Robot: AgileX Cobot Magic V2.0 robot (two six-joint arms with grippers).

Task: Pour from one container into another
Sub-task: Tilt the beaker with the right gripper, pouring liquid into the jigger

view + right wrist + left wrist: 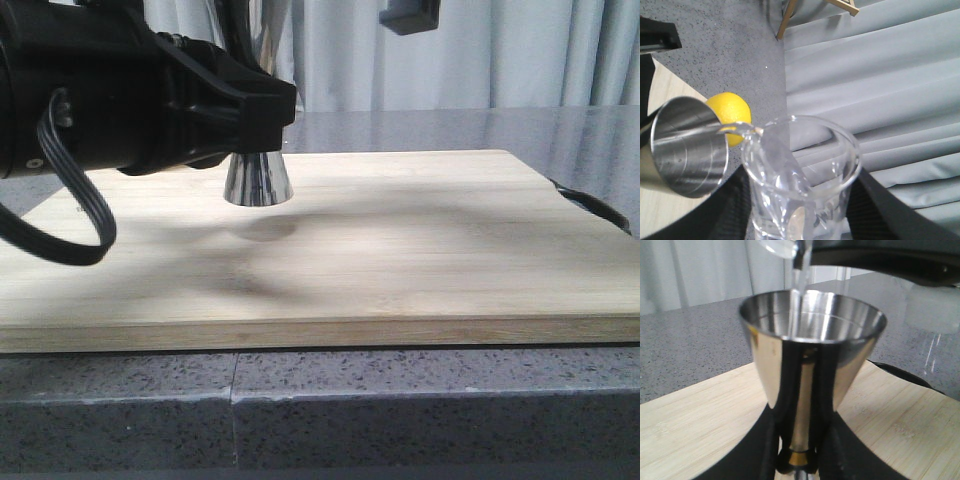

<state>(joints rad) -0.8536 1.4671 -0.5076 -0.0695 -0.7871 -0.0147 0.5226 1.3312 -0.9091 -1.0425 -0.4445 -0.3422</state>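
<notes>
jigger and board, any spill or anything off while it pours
Nothing stands out. The stream from the beaker lands inside the jigger, held at its waist by the left gripper. The board shows no puddle.

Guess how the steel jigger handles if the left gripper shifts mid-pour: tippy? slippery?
Probably slippery: the jigger is polished steel, and the left gripper holds it only at the narrow waist. Likely top-heavy: liquid from the glass beaker is filling the wide upper cup. It looks rigid, not fragile.
</notes>
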